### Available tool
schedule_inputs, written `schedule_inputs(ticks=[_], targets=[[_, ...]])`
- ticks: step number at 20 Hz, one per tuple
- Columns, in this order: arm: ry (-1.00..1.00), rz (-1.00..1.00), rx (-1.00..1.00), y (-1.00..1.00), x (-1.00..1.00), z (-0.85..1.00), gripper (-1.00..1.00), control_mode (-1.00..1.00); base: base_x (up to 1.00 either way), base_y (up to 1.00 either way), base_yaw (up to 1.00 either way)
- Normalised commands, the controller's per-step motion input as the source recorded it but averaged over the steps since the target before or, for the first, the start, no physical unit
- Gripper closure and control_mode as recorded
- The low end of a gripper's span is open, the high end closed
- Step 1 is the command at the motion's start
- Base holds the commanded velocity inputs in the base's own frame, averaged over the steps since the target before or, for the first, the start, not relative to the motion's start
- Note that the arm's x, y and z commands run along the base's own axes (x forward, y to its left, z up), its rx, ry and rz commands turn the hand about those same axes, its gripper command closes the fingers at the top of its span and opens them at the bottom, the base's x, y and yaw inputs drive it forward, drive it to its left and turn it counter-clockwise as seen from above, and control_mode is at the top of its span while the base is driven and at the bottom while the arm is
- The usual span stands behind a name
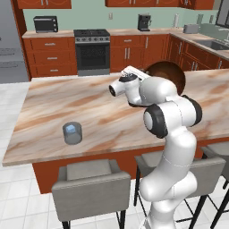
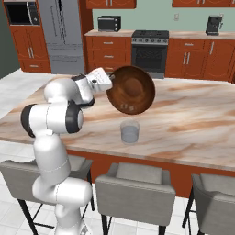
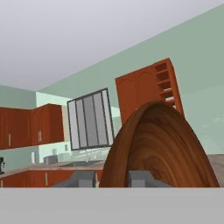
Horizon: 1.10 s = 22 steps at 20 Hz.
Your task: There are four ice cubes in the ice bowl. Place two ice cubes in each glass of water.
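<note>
Brown wood is what is raised above the bench (image 2: 197,124): the ice bowl (image 2: 132,90) is pinched by its rim between the fingers of the tool (image 2: 110,81) and tipped steeply on edge, its hollow turned outward over one glass of water (image 2: 130,131). A few ice cubes can be made out inside the tilted bowl. In the left base view a second glass (image 1: 72,133) stands well apart on the near left of the bench, with something pale blue in it that is judged to be ice. Whether the glass under the bowl has been filled cannot be told. The task is judged to be partly done at most, with the count in each glass not yet confirmed.
</note>
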Motion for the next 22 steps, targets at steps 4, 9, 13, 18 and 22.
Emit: schedule_inputs(ticks=[4, 9, 13, 18, 22], targets=[[-0.33, 0.0, 0.14, -0.29, 0.0, -0.5, 1.0, -1.0, 0.0, 0.0, 0.0], [-0.37, 0.0, 0.11, -0.12, 0.0, -0.63, 1.0, -1.0, 0.0, 0.0, 0.0], [-0.27, 0.0, 0.07, -0.35, 0.03, -0.81, 1.0, -1.0, 0.0, 0.0, 0.0], [-0.21, 0.0, 0.05, -0.63, 0.05, -0.91, 1.0, -1.0, 0.0, 0.0, 0.0], [-0.23, 0.0, 0.07, -0.41, 0.01, -0.73, 1.0, -1.0, 0.0, 0.0, 0.0]])
